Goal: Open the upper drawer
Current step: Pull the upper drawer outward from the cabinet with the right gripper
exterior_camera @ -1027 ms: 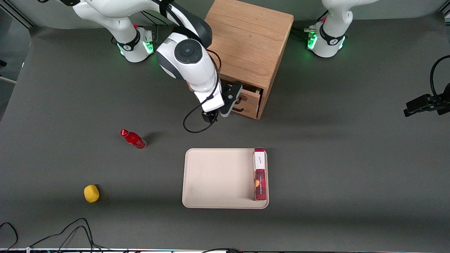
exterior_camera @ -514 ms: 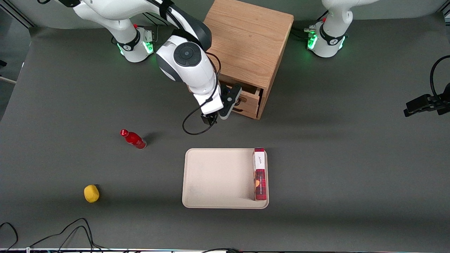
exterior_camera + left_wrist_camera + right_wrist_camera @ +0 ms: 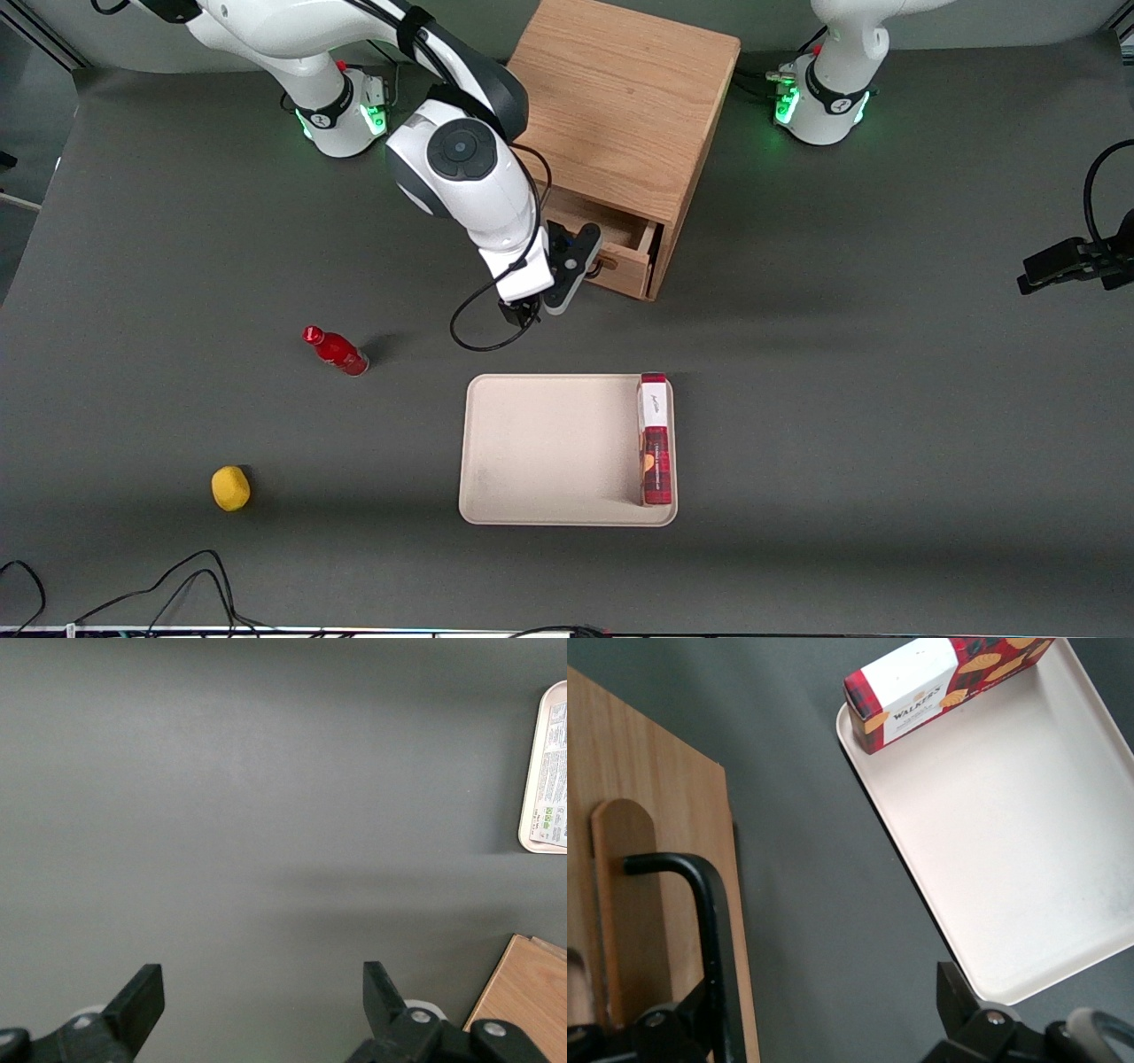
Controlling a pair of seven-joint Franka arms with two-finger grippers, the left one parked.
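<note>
The oak cabinet (image 3: pixel 625 97) stands at the back of the table. Its upper drawer (image 3: pixel 627 263) is pulled partly out, and the shallow wooden box shows behind the front. My gripper (image 3: pixel 580 257) hangs just in front of that drawer front, toward the working arm's end. In the right wrist view the gripper (image 3: pixel 824 1023) is open with the black bar handle between its fingers. One finger (image 3: pixel 678 1028) sits right beside the black bar handle (image 3: pixel 709 930) and its wooden rail (image 3: pixel 625 904). The other finger (image 3: pixel 966 1005) is over bare table.
A beige tray (image 3: pixel 532 443) lies nearer the front camera than the cabinet, with a red biscuit box (image 3: pixel 656 439) along one edge. A red bottle (image 3: pixel 337 351) and a yellow object (image 3: pixel 230 487) lie toward the working arm's end. Cables trail at the table's near edge.
My gripper has moved a little nearer the front camera. More of the drawer's inside shows now.
</note>
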